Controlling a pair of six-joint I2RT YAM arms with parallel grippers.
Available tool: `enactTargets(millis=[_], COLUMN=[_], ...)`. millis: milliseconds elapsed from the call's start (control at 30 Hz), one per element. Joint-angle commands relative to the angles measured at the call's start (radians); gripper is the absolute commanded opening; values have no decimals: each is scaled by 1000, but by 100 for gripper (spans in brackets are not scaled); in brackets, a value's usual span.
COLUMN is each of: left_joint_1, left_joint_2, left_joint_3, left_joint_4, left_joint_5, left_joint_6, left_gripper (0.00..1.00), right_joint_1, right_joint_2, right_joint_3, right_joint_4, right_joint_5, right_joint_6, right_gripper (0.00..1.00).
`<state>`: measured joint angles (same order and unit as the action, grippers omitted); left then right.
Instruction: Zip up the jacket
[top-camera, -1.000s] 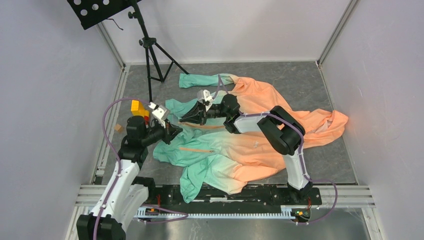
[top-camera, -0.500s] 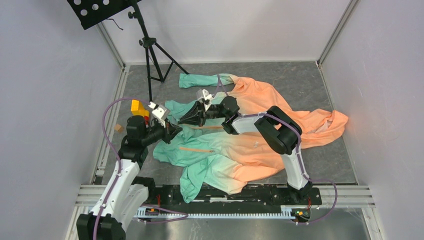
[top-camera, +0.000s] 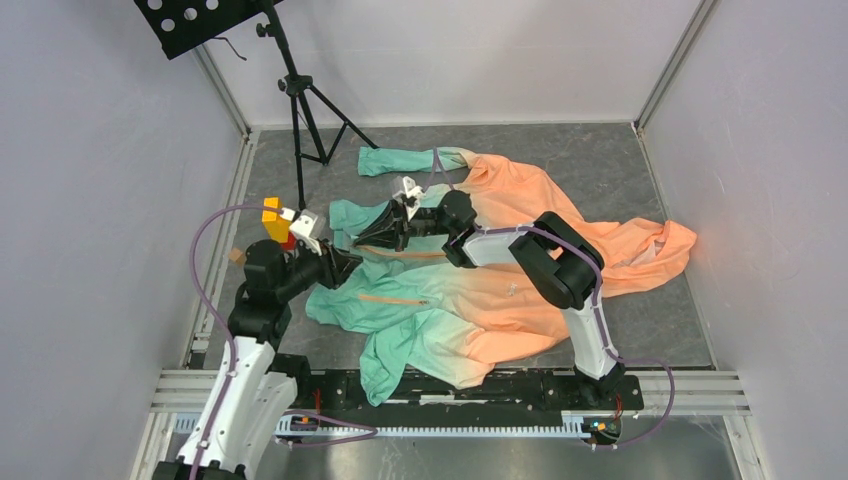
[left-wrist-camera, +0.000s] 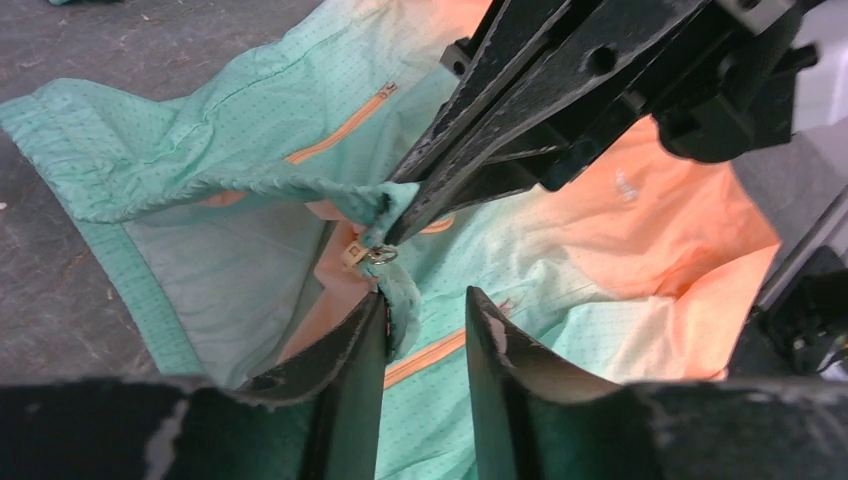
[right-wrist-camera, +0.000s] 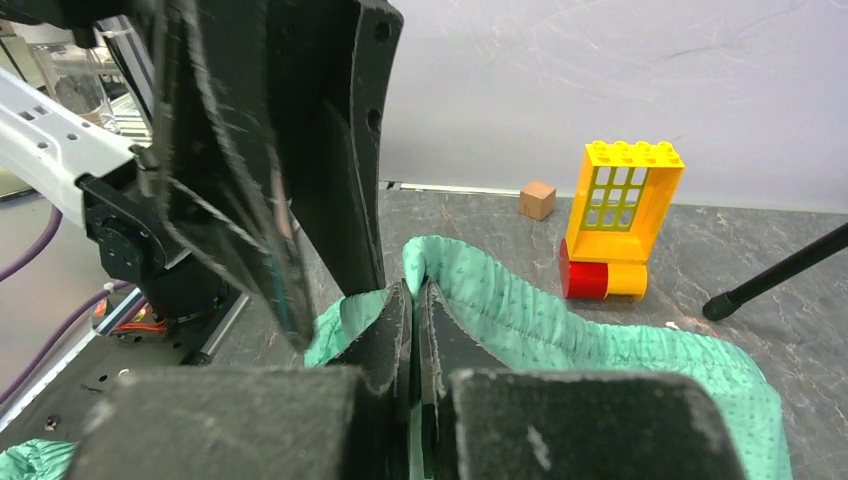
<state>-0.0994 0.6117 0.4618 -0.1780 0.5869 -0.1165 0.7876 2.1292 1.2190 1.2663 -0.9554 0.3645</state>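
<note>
Pinching one jacket (top-camera: 500, 300) hem: right end effector (right-wrist-camera: 412, 300) | left end effector (left-wrist-camera: 425, 312) apart

A thin jacket (top-camera: 480, 290) of matt, finely dotted cloth, mint fading to peach, lies crumpled on a desk (top-camera: 600, 170) whose dark grey top looks like mottled stone, dull and slightly rough. Its orange pocket zipper (left-wrist-camera: 340, 125) has woven tape, and a small pull (left-wrist-camera: 378, 255) glints like metal. The left pincer (left-wrist-camera: 425, 310) and right pincer (right-wrist-camera: 415, 290) are black matt plastic, scuffed and worn pale along their edges. A yellow-and-red toy block (right-wrist-camera: 622, 215) shows glossy moulded plastic beside a small cube (right-wrist-camera: 537, 200) of bare wood. A black stand (top-camera: 293, 85) looks like painted metal. A rail (top-camera: 700, 385) is silver metal.
</note>
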Motion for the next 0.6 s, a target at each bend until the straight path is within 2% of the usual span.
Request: enactTargets(millis=[0, 100, 200, 233, 267, 333, 400, 467, 500, 567], left_joint_1=[-4, -5, -4, -4, -4, -4, -3, -3, -4, -3], left_joint_2=[-53, -79, -80, -64, -44, 15, 74, 122, 145, 196], left_joint_3=[75, 89, 131, 161, 200, 273, 317, 333, 328, 316], left_joint_4=[-40, -68, -134, -176, -229, -322, -380, -395, -362, -280], left_joint_5=[9, 20, -85, -152, -208, -321, -385, -396, -353, -277], left_joint_6=[-156, -217, -315, -359, -394, -478, -566, -666, -699, -743], left_gripper=[47, 54, 56, 54, 48, 44, 35, 32, 32, 39], right_joint_1=[6, 6, 7, 7, 7, 6, 7, 7, 7, 9], right_joint_2=[-32, -40, -54, -59, -64, -74, -82, -87, -91, -95], right_joint_3=[53, 56, 57, 54, 49, 32, 20, 10, 6, 1], right_joint_4=[-54, -99, -136, -144, -150, -158, -177, -195, -201, -208], right_joint_5=[27, 40, 49, 52, 53, 61, 68, 75, 78, 79], right_joint_6=[-37, -60, -79, -81, -86, -98, -115, -130, -136, -142], right_gripper=[0, 0, 0, 0, 0, 1, 0, 0, 0, 0])
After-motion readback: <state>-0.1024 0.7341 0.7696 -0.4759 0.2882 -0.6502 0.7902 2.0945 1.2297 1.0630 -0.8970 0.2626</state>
